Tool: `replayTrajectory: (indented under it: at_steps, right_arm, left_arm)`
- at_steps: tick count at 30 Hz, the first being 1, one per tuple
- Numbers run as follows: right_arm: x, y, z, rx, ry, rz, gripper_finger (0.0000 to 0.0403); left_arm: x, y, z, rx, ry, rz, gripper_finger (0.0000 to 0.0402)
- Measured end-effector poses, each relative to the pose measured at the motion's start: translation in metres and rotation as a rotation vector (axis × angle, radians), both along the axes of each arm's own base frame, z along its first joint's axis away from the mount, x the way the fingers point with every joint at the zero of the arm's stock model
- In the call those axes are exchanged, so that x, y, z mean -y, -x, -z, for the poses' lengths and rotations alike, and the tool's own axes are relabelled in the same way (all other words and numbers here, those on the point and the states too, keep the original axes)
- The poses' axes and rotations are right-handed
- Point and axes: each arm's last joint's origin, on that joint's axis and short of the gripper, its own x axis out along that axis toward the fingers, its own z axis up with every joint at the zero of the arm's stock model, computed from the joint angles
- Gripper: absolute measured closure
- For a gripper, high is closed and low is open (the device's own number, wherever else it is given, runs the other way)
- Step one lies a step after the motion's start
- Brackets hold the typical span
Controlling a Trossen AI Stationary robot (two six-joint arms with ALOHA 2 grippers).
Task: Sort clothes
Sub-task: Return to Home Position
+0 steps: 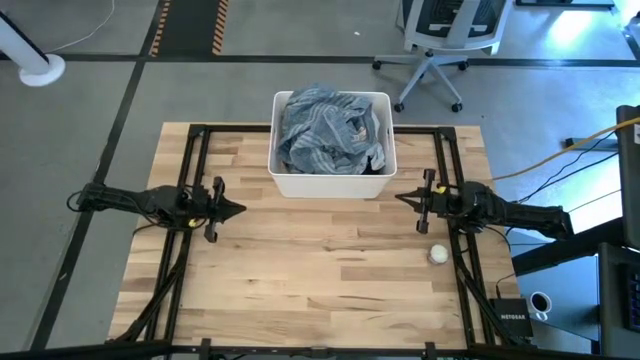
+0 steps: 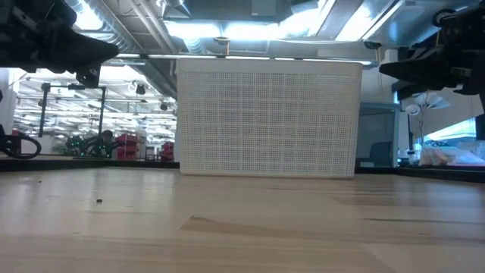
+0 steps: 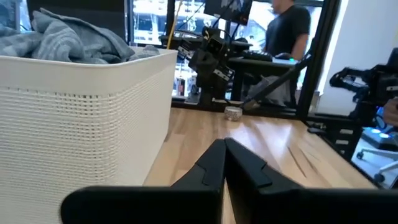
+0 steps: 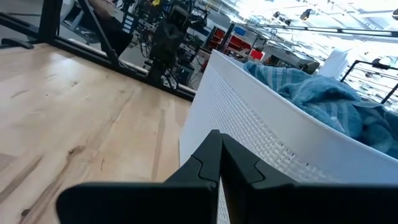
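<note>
A heap of blue-grey striped clothes (image 1: 328, 130) fills the white rectangular tub (image 1: 330, 184) at the table's far middle; it also shows in the left wrist view (image 3: 68, 38) and the right wrist view (image 4: 329, 99). Other garments are hidden. My left gripper (image 1: 240, 209) is shut and empty, left of the tub's near corner, above the table. My right gripper (image 1: 400, 198) is shut and empty, right of the tub's near corner.
A small white-topped cylinder stands on the table near the right arm. The tub's meshed wall (image 2: 269, 117) stands across the far middle. Bare wood lies in front of the tub. A person (image 3: 289, 28) stands beyond the table.
</note>
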Motion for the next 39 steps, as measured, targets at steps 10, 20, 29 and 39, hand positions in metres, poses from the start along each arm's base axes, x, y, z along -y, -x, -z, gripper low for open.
replayTrajectory:
  at_steps: [10,20,29,39]
  right_arm:
    - [0.0003,-0.0001,0.0002,-0.003,0.006,0.01,0.0391]
    - [0.0004,-0.0006,0.0008,-0.011,0.007,0.01,0.0391]
    - [0.0004,-0.0006,0.0009,-0.012,0.007,0.01,0.0391]
    - [0.0004,-0.0006,0.001,-0.013,0.008,0.01,0.039]
  left_arm:
    - [0.0002,-0.0009,0.0013,0.009,-0.016,0.004,0.0399]
    - [-0.0007,-0.0008,0.0009,0.005,-0.112,-0.032,0.0399]
    - [-0.0007,-0.0008,0.0009,0.006,-0.095,-0.031,0.0399]
    - [-0.0007,-0.0008,0.0009,0.003,-0.136,-0.032,0.0399]
